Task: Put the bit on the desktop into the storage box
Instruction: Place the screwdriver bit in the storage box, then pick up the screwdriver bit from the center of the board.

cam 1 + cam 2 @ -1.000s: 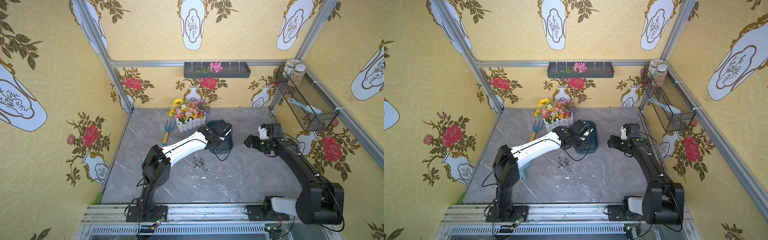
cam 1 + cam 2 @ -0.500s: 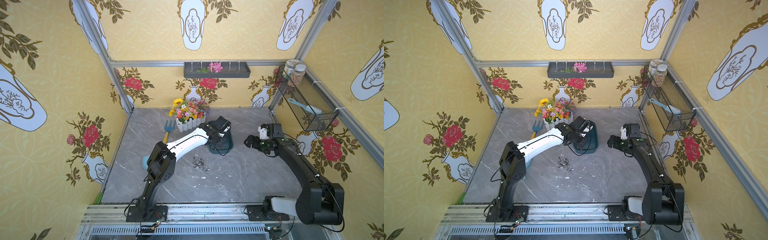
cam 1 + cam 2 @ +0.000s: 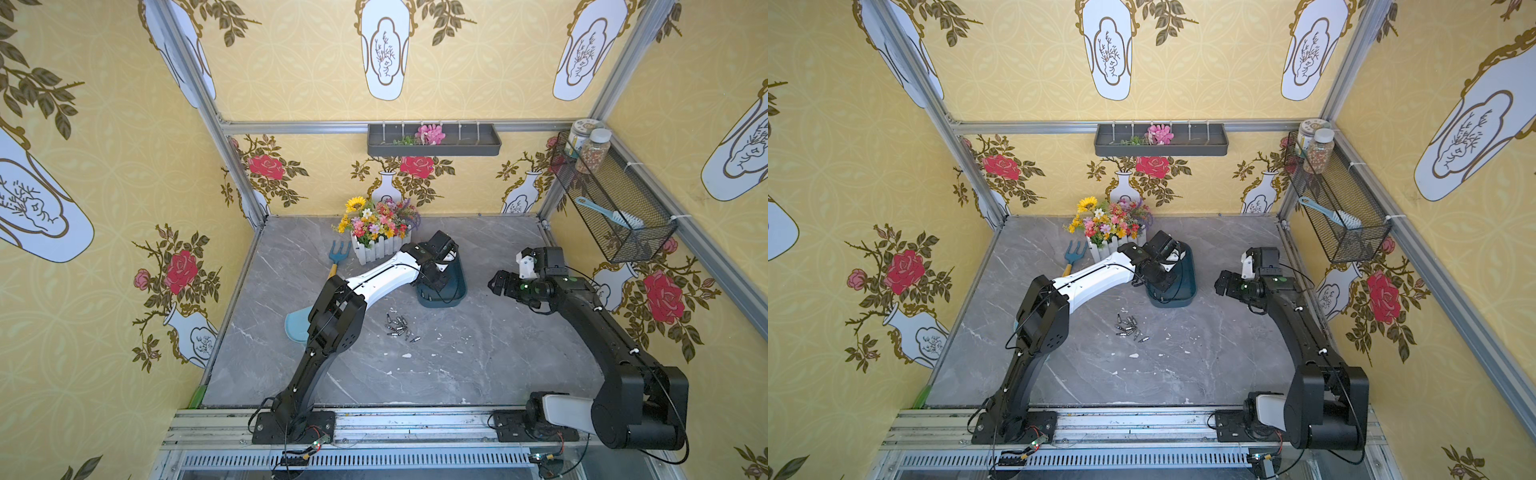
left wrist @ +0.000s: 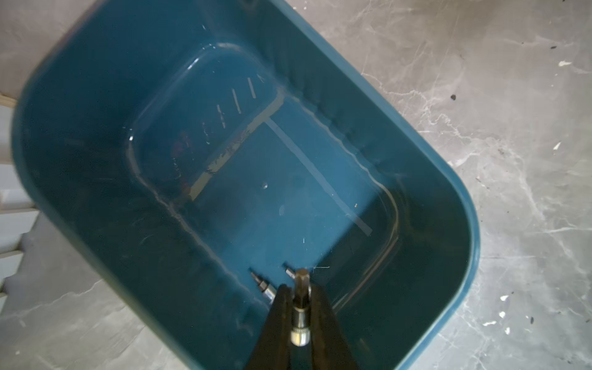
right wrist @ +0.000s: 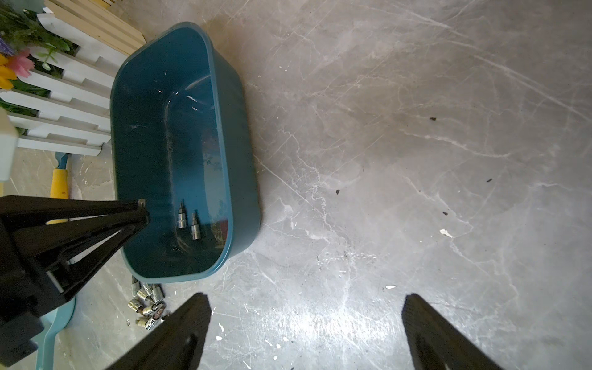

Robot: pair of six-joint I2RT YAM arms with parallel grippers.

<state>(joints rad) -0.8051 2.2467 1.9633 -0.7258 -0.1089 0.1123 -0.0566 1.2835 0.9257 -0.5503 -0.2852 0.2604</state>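
Note:
The dark teal storage box (image 3: pixel 455 291) stands on the grey desktop (image 3: pixel 478 353) beside the flower pot. My left gripper (image 4: pixel 299 290) hangs over the box's near end, shut on a silver bit (image 4: pixel 301 307) that points down into it. In the right wrist view the left gripper (image 5: pixel 142 209) is level with the box rim. Two bits (image 5: pixel 187 222) lie on the box floor. A pile of several bits (image 3: pixel 399 326) lies on the desktop in front of the box (image 3: pixel 1185 291). My right gripper (image 5: pixel 304 307) hovers open and empty over bare desktop, right of the box.
A white-fenced flower pot (image 3: pixel 380 237) stands left of the box, with a blue garden fork (image 3: pixel 338 255) to its left. A pale blue scoop (image 3: pixel 296 326) lies by the left arm's elbow. A wire basket (image 3: pixel 615 208) hangs on the right wall and a grey tray (image 3: pixel 434 143) on the back wall.
The left arm's elbow has swung right and away, uncovering the scoop, while its gripper stayed over the box with the bit. The right arm has not moved.

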